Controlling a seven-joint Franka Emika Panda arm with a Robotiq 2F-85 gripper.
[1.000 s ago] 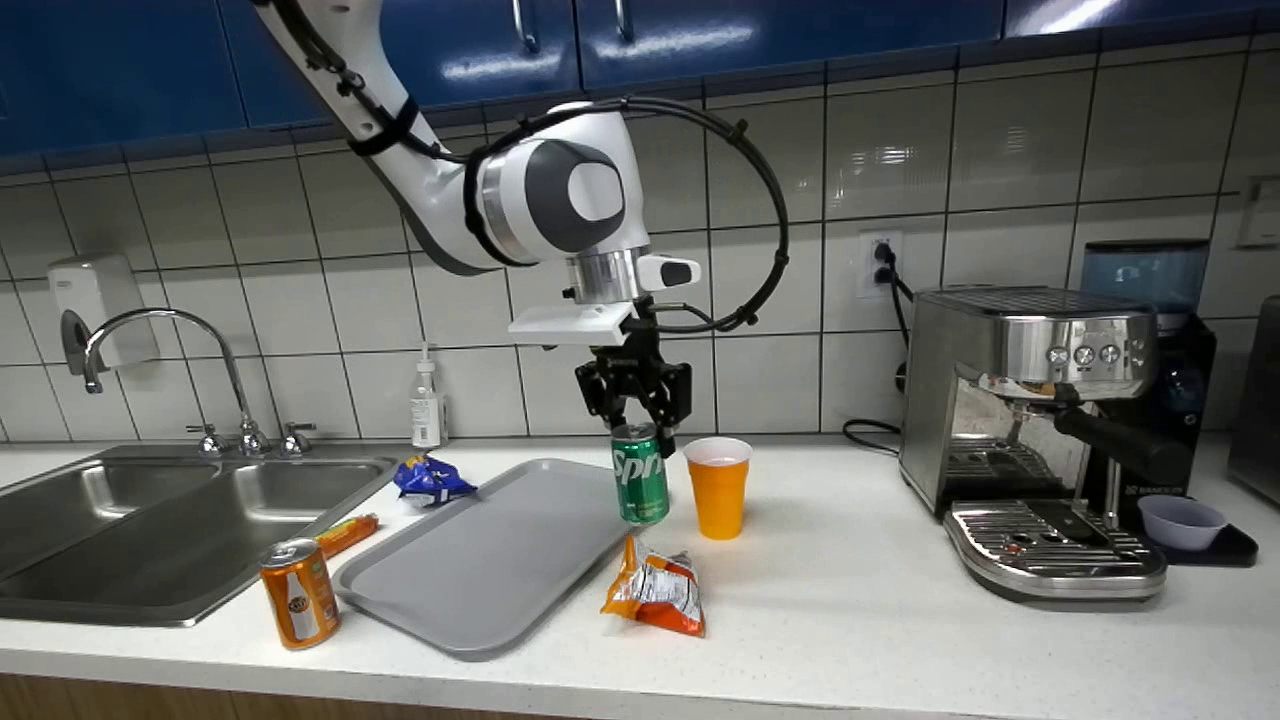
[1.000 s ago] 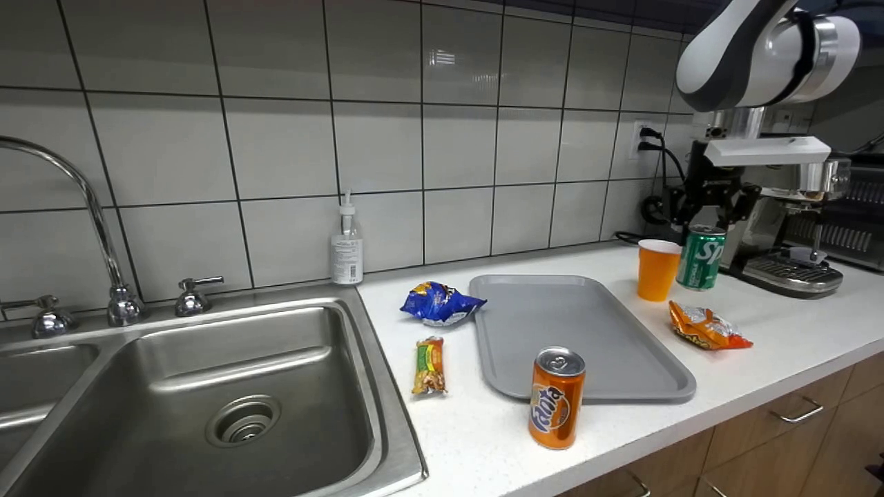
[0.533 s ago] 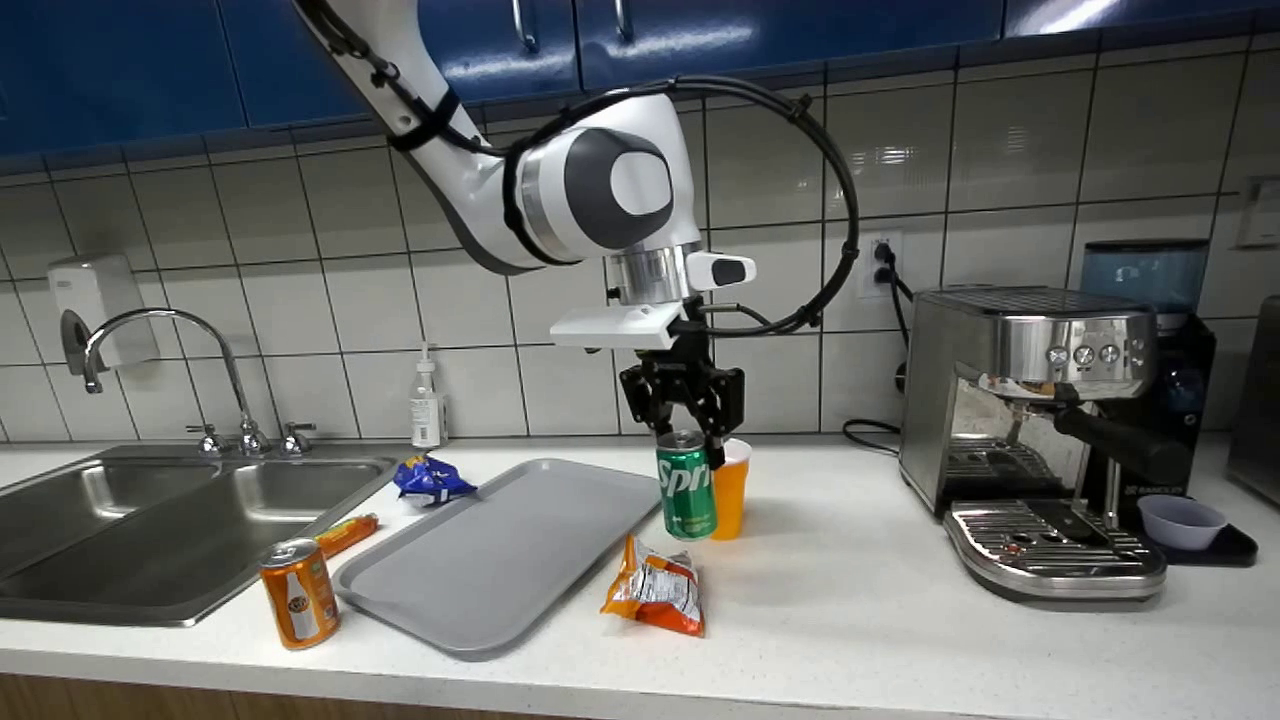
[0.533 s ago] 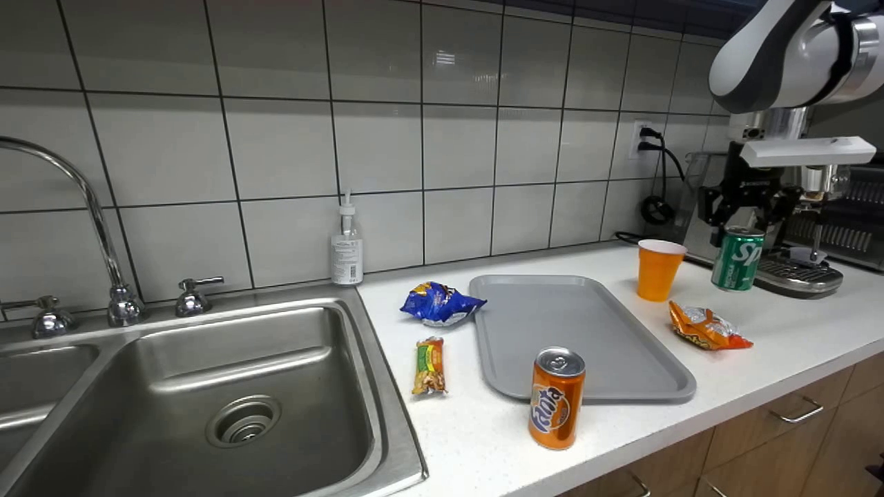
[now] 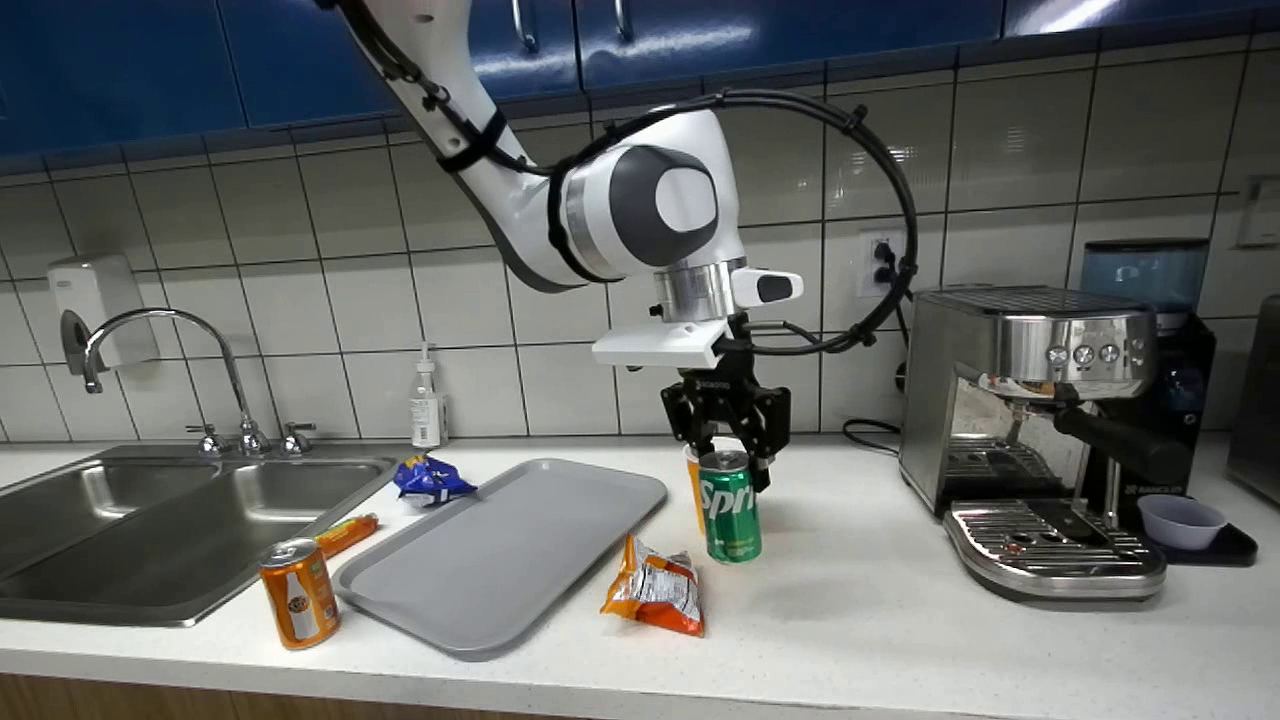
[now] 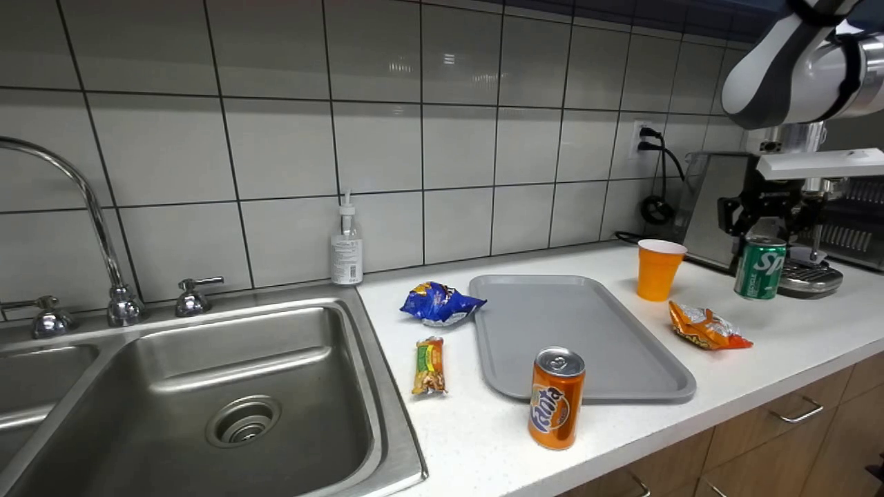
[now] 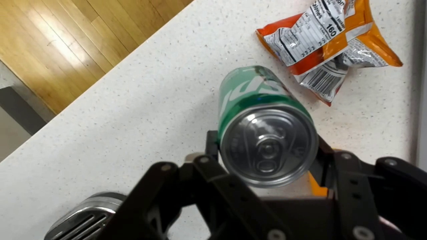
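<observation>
A green Sprite can (image 5: 731, 508) stands upright between the black fingers of my gripper (image 7: 268, 148), which press on its two sides near the top. In the wrist view the silver lid faces the camera. Whether its base touches the counter, I cannot tell. Behind it in an exterior view is an orange cup (image 6: 659, 273), partly hidden from the facing camera. An orange and red snack bag (image 7: 320, 43) lies close to the can on the counter. The grey tray (image 5: 500, 570) lies beyond the bag, to the left in an exterior view.
An orange Fanta can (image 6: 556, 404) stands by the tray's near corner. A blue wrapper (image 6: 440, 304) and a snack bar (image 6: 429, 366) lie between tray and sink (image 6: 373, 386). The coffee machine (image 5: 1030, 420) stands on the right, its drip tray (image 7: 86, 216) showing in the wrist view.
Gripper and Sprite can have moved together rightward in both exterior views, toward the coffee machine, and sit a little lower. The can now covers much of the cup in an exterior view.
</observation>
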